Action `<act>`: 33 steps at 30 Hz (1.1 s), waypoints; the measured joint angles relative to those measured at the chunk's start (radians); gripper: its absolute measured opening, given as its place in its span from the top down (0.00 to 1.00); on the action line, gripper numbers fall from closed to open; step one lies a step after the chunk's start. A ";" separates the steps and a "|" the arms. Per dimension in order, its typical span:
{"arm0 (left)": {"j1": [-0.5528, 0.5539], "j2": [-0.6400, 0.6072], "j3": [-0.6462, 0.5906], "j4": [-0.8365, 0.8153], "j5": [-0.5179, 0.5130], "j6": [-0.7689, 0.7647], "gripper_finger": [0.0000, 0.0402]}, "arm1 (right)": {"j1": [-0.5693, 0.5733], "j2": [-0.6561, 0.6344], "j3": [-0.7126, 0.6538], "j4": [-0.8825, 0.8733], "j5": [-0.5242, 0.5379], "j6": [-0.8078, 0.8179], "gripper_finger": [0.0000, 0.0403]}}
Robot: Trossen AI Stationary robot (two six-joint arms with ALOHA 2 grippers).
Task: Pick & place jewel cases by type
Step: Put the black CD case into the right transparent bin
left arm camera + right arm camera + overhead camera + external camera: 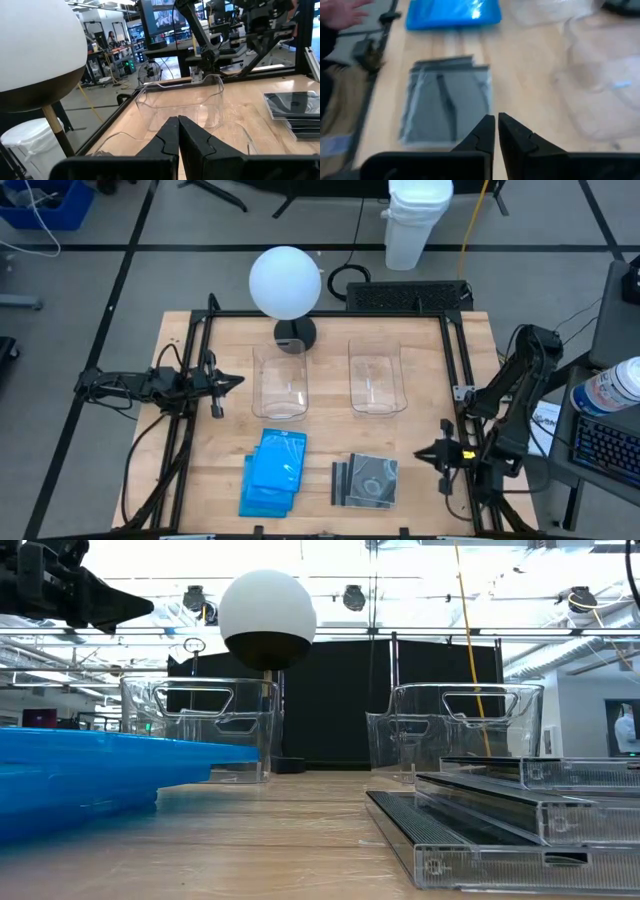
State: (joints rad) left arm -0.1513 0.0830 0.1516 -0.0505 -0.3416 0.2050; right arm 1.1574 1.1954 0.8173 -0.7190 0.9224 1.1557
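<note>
Looking down on your counter [420,420], you see the blue jewel cases [272,472] stacked at the near edge, left of centre, and the clear jewel cases [366,480] just to their right. Two empty clear tubs [280,383] stand behind them. Your left hand [228,383] hangs clenched and empty beside the left tub. Your right hand [428,452] is clenched on nothing too, near the clear cases.
</note>
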 joint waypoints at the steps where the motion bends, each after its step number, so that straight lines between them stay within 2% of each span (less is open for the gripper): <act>1: 0.000 0.000 0.000 0.000 0.000 0.000 0.98 | -0.004 0.000 -0.009 0.017 0.018 -0.015 0.94; 12: 0.000 0.000 0.000 0.000 0.000 0.000 0.97 | -0.012 -0.001 -0.020 0.187 0.017 -0.214 0.87; 20: 0.000 0.000 0.000 0.009 0.011 -0.133 0.98 | -0.012 -0.001 -0.020 0.321 0.019 -0.510 0.89; 24: 0.000 0.002 0.000 0.070 0.010 -0.165 0.98 | -0.012 -0.001 -0.020 0.409 0.021 -0.620 0.89; 33: 0.000 0.002 0.000 0.112 0.061 -0.313 0.98 | -0.015 -0.001 -0.020 0.455 0.052 -0.603 0.89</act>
State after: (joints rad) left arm -0.1516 0.0853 0.1520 0.0616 -0.2801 -0.1077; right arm 1.1427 1.1946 0.7975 -0.2638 0.9744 0.5529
